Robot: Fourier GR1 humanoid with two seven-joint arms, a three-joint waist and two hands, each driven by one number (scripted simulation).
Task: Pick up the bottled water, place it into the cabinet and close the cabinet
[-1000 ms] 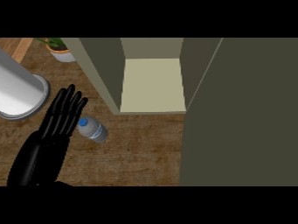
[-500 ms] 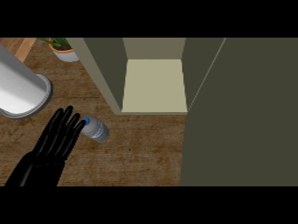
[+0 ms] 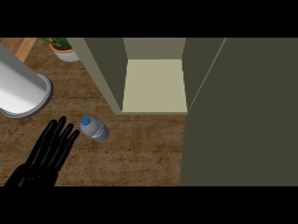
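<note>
- The water bottle [image 3: 95, 129] stands on the wooden table [image 3: 138, 153], in front of the open cabinet [image 3: 154, 83] and a little to its left side. It is not yet picked up.
- The bottle is small and clear, with a blue cap on top. You see it almost from above, so the body looks short and leans toward the lower right in the view.
- Your left hand [image 3: 48, 151] is just beside the bottle, on its left. The fingers are straight and spread, and they hold nothing. The fingertips come close to the bottle, but I cannot tell if they touch it.
- Your right hand does not show in the view.
- Risk: if you close the fingers from this side position, I think they can push the bottle away or tip it, because it is light and narrow.
- The large white cylinder [image 3: 12, 87] is near, behind the hand. A wide lift could hit it.
- The dark cabinet door [image 3: 254, 113] stands open at the right. The bottle must pass the cabinet's left wall to reach the pale shelf [image 3: 154, 87].
</note>
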